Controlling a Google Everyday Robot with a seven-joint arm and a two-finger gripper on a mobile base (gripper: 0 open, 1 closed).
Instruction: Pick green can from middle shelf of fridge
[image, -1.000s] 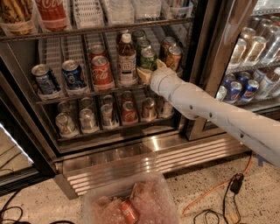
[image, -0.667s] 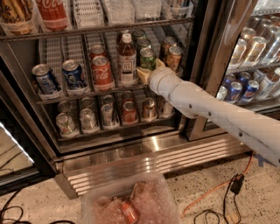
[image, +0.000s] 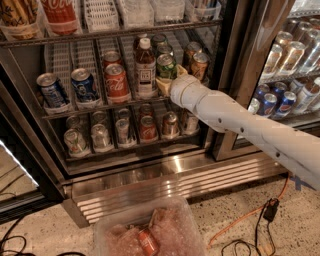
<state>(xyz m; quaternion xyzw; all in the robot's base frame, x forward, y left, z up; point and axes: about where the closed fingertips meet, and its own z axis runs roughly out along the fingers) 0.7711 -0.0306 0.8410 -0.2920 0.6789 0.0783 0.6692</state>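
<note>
The green can (image: 166, 64) stands at the front of a lane on the middle shelf (image: 75, 111) of the fridge (image: 150, 182), right of a brown bottle (image: 145, 67). More cans stand behind it in the same lane. My gripper (image: 170, 79) is at the end of the white arm, which reaches in from the lower right. Its pale fingers (image: 161, 85) press both sides of the can's lower half, which they hide. The can still rests upright on the shelf.
A red cola can (image: 115, 82) and two blue cans (image: 84, 86) stand to the left, and brown-gold cans (image: 199, 65) to the right. Several cans fill the lower shelf (image: 125, 131). The black door frame (image: 240, 75) is beside my arm. A plastic bin (image: 115, 220) and an orange cable (image: 240, 220) lie on the floor.
</note>
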